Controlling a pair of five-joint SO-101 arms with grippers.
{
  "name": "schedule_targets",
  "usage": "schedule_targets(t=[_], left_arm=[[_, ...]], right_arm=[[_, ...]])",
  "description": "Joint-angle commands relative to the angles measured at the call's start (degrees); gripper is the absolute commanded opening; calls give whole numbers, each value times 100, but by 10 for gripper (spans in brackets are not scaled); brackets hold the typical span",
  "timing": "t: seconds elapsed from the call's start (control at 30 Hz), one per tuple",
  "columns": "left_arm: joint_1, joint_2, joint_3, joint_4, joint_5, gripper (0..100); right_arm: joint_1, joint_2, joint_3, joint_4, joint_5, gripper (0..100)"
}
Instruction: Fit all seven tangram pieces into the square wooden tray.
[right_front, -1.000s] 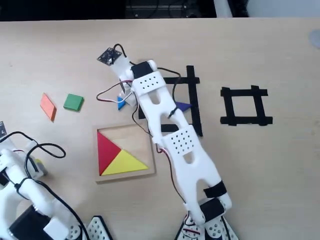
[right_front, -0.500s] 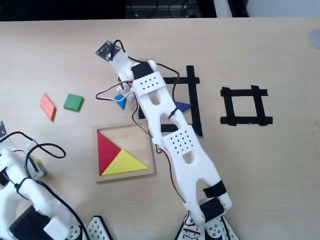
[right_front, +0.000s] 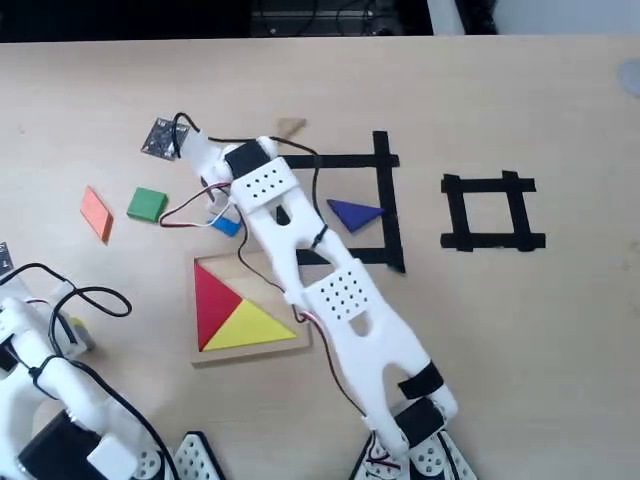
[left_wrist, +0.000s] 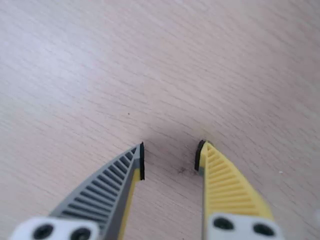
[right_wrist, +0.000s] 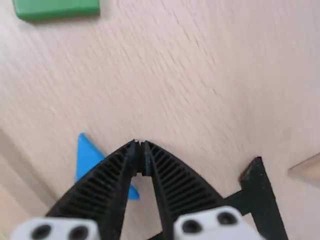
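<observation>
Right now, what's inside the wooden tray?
A red triangle and a yellow triangle lie flat in the wooden tray; the rest shows bare wood. The right arm covers its far right corner, so that spot cannot be checked.

A robotics lab or test bench is being shown. One white, printed-looking arm (right_front: 330, 290) is being stretched across a pale wood-grain table (right_front: 520, 340), while another arm (right_front: 50, 400) is being kept at the near corner. Thin wires (right_front: 185, 215) are being left loose along the first arm, and a bare circuit board (right_front: 160, 138) is being carried at its wrist. Squares are being marked out on the tabletop in black tape (right_front: 492, 212), with a wooden tray (right_front: 250, 353) being kept nearby. Dark equipment (right_front: 330, 15) is being glimpsed past the far edge.
</observation>
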Motion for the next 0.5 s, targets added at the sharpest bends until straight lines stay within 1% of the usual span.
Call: schedule_targets(t=[0.0, 0.2, 0.3, 0.37, 0.47], left_arm=[[31, 9, -22, -62, -35, 195], [40, 9, -22, -62, -35, 195], [31, 9, -22, -62, -35, 195], [31, 9, -22, -62, -35, 195], [31, 9, -22, -62, -35, 195]], right_arm=[[-26, -215, -400, 325, 62, 12], [79, -215, -1886, 1433, 53, 12], [97, -330, -1895, 1916, 53, 18], [105, -321, -1727, 2101, 35, 61], [193, -154, -1490, 2048, -18, 178]])
